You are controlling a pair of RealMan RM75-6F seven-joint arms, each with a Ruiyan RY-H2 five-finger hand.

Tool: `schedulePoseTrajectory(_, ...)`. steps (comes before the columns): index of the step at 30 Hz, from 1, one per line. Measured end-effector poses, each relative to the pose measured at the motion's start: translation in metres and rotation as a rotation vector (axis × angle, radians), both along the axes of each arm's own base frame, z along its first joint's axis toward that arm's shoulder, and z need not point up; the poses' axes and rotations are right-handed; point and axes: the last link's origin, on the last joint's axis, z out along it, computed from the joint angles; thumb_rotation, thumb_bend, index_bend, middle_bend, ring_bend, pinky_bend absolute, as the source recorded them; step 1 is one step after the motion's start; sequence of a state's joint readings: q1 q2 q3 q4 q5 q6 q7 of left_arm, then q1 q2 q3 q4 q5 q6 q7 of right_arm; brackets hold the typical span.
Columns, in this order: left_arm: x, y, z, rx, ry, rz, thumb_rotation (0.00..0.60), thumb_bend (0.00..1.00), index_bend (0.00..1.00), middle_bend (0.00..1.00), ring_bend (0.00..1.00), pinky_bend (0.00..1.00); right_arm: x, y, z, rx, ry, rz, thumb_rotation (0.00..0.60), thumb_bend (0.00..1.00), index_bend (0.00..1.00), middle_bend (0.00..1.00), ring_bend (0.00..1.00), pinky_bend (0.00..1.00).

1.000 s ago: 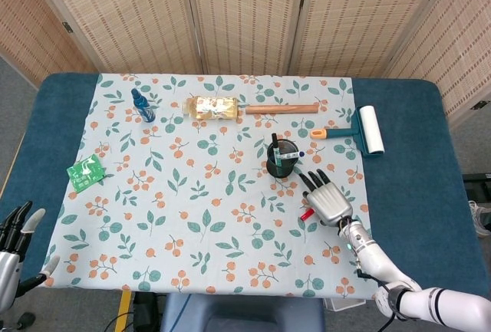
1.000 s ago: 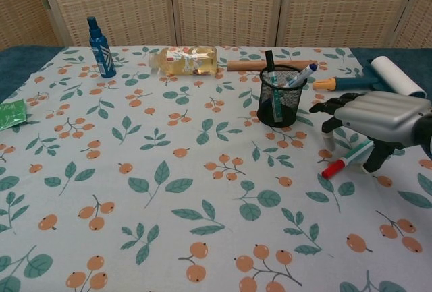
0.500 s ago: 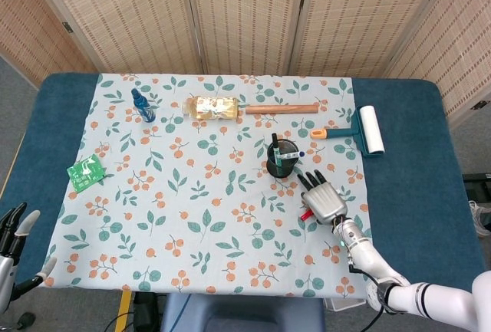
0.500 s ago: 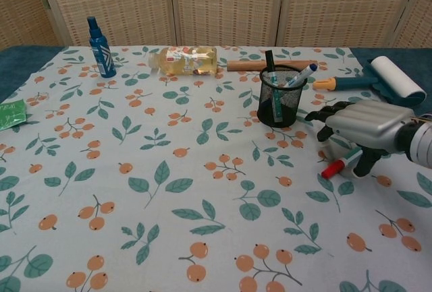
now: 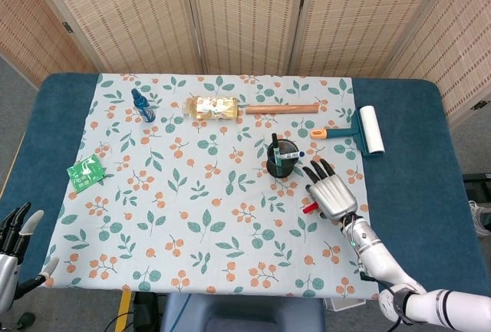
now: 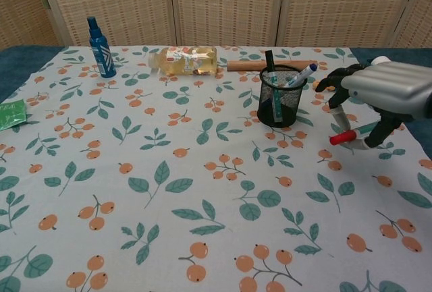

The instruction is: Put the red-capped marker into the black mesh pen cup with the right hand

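Note:
My right hand holds the red-capped marker off the cloth, pinched between thumb and fingers; the red cap pokes out at the hand's left side. The marker lies roughly level, to the right of the black mesh pen cup. That cup stands upright on the floral cloth and holds several pens. My left hand hangs off the table's front left corner, fingers spread and holding nothing.
A lint roller lies right of the cup, partly hidden behind my hand in the chest view. A rolling pin and a lying bottle sit behind the cup. A blue spray bottle and a green packet are at the left.
My right hand has closed on the marker and lifted it off the cloth, rising and shifting slightly back toward the cup's height. The left hand has barely moved.

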State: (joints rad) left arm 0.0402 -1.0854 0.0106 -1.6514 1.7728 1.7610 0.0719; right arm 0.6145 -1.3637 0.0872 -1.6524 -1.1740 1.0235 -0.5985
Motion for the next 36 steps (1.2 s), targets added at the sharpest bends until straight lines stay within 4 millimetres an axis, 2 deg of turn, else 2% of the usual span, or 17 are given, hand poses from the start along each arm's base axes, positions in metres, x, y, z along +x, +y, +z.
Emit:
schedulePoseTrajectory(6, 0.0, 0.001, -0.003, -0.005, 0.004, 0.008, 0.6, 0.27, 0.0, 0.0, 0.01, 0.2, 0.016, -0.002, 0.023, -0.024, -0.244, -0.046, 0.6, 0.28, 0.65, 0.12, 0.0, 0.0)
schedulePoseTrajectory(10, 0.0, 0.001, -0.003, -0.007, 0.002, 0.011, 0.6, 0.27, 0.0, 0.0, 0.02, 0.2, 0.032, -0.01, 0.03, -0.013, -0.495, -0.102, 0.6, 0.28, 0.65, 0.12, 0.0, 0.0)
schedulePoseTrajectory(16, -0.001, 0.001, 0.0, -0.003, -0.009, 0.015, 0.6, 0.27, 0.0, 0.0, 0.02, 0.2, 0.064, -0.03, 0.03, 0.007, -0.873, -0.166, 0.6, 0.28, 0.65, 0.12, 0.0, 0.0)
schedulePoseTrajectory(20, -0.002, 0.002, 0.002, -0.004, -0.016, 0.018, 0.6, 0.27, 0.0, 0.0, 0.02, 0.2, 0.079, -0.045, 0.02, -0.008, -1.011, -0.191, 0.6, 0.28, 0.65, 0.12, 0.0, 0.0)
schedulePoseTrajectory(24, -0.003, 0.002, 0.005, 0.001, -0.022, 0.019, 0.6, 0.27, 0.0, 0.0, 0.02, 0.2, 0.079, -0.059, 0.008, -0.043, -1.06, -0.225, 0.6, 0.28, 0.65, 0.12, 0.0, 0.0)
schedulePoseTrajectory(36, -0.005, 0.004, 0.006, 0.001, -0.02, 0.025, 0.6, 0.27, 0.0, 0.0, 0.01, 0.2, 0.053, -0.087, -0.02, -0.105, -1.068, -0.297, 0.6, 0.28, 0.65, 0.12, 0.0, 0.0)
